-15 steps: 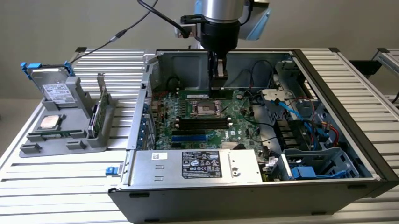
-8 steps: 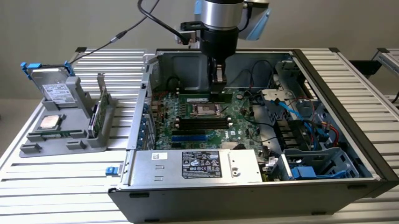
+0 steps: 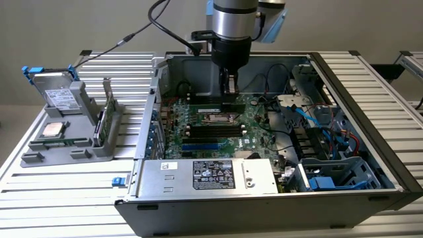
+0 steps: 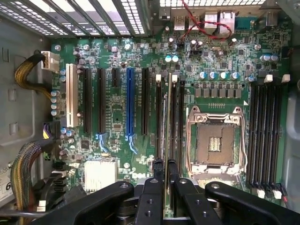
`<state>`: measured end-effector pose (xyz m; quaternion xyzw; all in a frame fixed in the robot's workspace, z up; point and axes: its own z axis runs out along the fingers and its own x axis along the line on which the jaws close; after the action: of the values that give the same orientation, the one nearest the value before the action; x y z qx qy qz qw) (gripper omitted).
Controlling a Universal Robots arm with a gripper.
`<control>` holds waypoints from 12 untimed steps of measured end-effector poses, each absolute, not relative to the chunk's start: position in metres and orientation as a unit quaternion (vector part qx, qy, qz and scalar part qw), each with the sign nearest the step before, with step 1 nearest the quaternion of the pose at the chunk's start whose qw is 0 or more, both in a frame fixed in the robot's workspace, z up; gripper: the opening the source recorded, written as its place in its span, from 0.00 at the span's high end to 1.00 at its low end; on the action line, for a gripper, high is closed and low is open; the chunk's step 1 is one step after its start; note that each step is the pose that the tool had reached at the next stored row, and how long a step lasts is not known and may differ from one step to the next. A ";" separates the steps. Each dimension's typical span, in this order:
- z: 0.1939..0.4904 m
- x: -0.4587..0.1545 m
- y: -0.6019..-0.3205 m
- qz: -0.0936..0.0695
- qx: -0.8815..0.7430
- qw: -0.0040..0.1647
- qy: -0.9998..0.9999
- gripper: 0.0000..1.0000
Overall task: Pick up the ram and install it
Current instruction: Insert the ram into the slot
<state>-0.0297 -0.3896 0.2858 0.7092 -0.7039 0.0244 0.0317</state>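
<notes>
Ram (image 4: 165,140): thin stick seen edge-on, held between the jaws and standing over the black slots (image 4: 181,122).
Jaws: drawn narrow, pinching the ram from both faces.
Gripper (image 3: 229,91): low inside the open computer case (image 3: 264,213), just above the motherboard (image 4: 115,117).
Black slots: right under the jaws; whether the ram touches one cannot be told.
Processor socket (image 4: 215,140): just beside the jaws.
Blue slot (image 4: 130,103): on the jaws' other side, near.
Grey tray (image 3: 39,158): outside the case, well apart from the jaws.

Silver arm (image 3: 233,20), black claw (image 4: 165,164), black cables (image 3: 152,17), blue cap (image 3: 274,25)
</notes>
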 end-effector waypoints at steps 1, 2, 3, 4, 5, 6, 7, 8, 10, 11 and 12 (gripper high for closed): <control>0.284 -0.030 -0.390 0.024 0.710 0.032 -0.703 0.86; 0.282 -0.030 -0.390 0.024 0.710 0.032 -0.703 0.86; 0.280 -0.030 -0.390 0.025 0.711 0.032 -0.702 0.86; 0.278 -0.030 -0.390 0.025 0.711 0.032 -0.702 0.86; 0.277 -0.030 -0.390 0.025 0.712 0.032 -0.701 0.86; 0.275 -0.030 -0.390 0.025 0.712 0.032 -0.701 0.86; 0.273 -0.030 -0.390 0.025 0.713 0.032 -0.700 0.86; 0.271 -0.030 -0.390 0.025 0.714 0.032 -0.699 0.86; 0.267 -0.030 -0.390 0.025 0.715 0.032 -0.698 0.86; 0.266 -0.030 -0.391 0.025 0.716 0.032 -0.697 0.86; 0.264 -0.030 -0.391 0.024 0.716 0.032 -0.697 0.86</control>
<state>-0.0297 -0.3909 0.2638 0.7163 -0.6966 0.0245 0.0318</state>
